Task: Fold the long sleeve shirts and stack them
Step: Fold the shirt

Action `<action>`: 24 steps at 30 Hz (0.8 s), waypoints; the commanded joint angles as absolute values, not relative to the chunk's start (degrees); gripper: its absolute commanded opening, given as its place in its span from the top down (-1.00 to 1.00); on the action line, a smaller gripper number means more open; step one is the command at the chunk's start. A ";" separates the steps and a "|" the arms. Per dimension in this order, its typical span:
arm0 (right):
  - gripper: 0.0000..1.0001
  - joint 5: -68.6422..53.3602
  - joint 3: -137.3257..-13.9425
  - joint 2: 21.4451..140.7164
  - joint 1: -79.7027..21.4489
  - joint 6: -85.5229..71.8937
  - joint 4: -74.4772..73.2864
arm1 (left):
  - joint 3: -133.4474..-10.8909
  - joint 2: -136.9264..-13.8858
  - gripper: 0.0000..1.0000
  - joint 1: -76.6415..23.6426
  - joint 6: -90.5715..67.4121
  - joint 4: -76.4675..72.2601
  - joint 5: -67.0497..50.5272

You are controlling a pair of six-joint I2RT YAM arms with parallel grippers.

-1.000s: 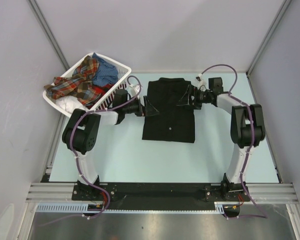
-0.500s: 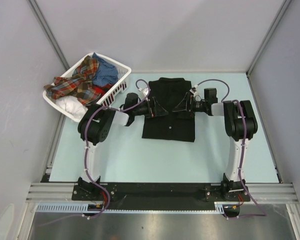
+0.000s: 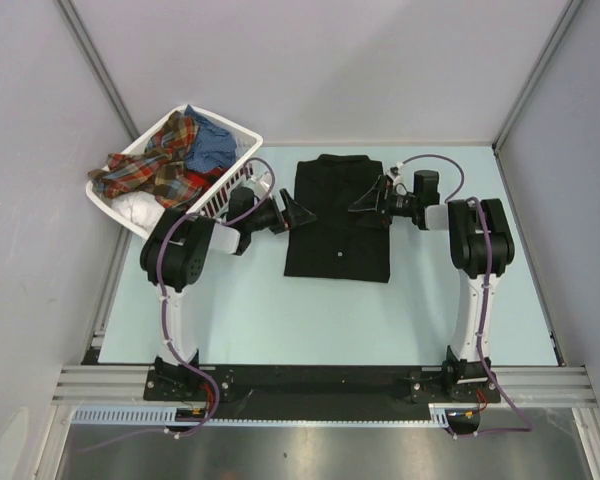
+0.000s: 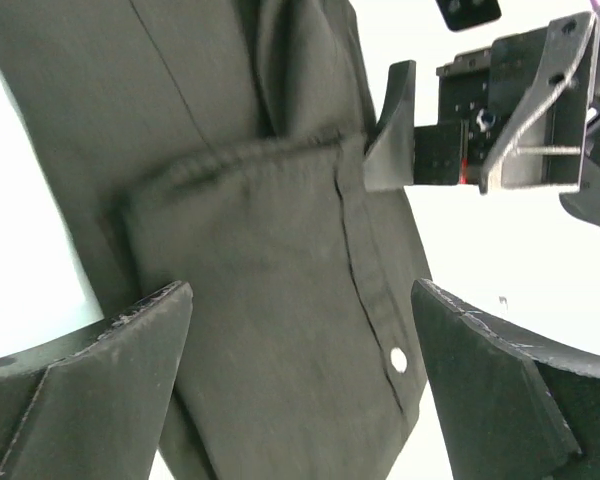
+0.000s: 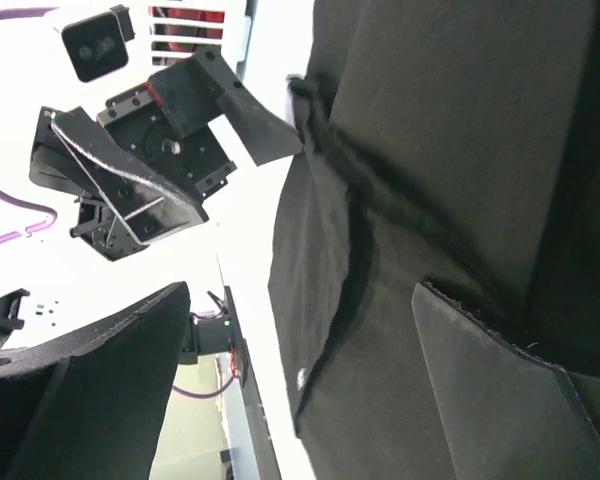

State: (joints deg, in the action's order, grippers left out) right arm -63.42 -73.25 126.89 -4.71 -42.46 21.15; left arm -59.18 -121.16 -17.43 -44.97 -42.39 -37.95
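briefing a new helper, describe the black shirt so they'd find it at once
On the pale blue table, look right of the white basket. The black shirt lies flat there, folded into a rectangle. It is the only plain black garment and the only one lying on the table.

The pale blue-green bench [image 3: 240, 310] is carrying two things directly. A black shirt [image 3: 338, 235] is lying flat on its far half, about midway between the sides, folded into a neat rectangle with the collar pointing toward the far edge. A white slatted basket [image 3: 248, 140] is sitting angled at the far-left corner, apart from the shirt, its outer side seemingly overhanging the bench's left edge.
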 commanded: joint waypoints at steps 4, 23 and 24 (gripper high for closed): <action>-0.99 -62.75 -58.40 105.93 -7.81 -48.68 24.34 | -49.50 -104.09 -0.99 -19.59 -45.78 -43.24 -45.96; -0.99 -64.07 -41.40 118.57 -5.81 -48.47 29.40 | -34.02 -114.26 -0.97 -22.25 -52.66 -47.74 -46.40; -0.99 -64.25 -41.57 117.96 -5.02 -45.82 26.57 | -33.67 -114.00 -0.96 -21.37 -52.21 -47.12 -46.75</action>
State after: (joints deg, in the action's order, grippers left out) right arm -68.86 -43.24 114.69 -10.17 -56.69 38.79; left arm -36.86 -111.90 -25.61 -55.61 -52.34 -48.84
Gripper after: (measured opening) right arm 0.991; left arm 0.983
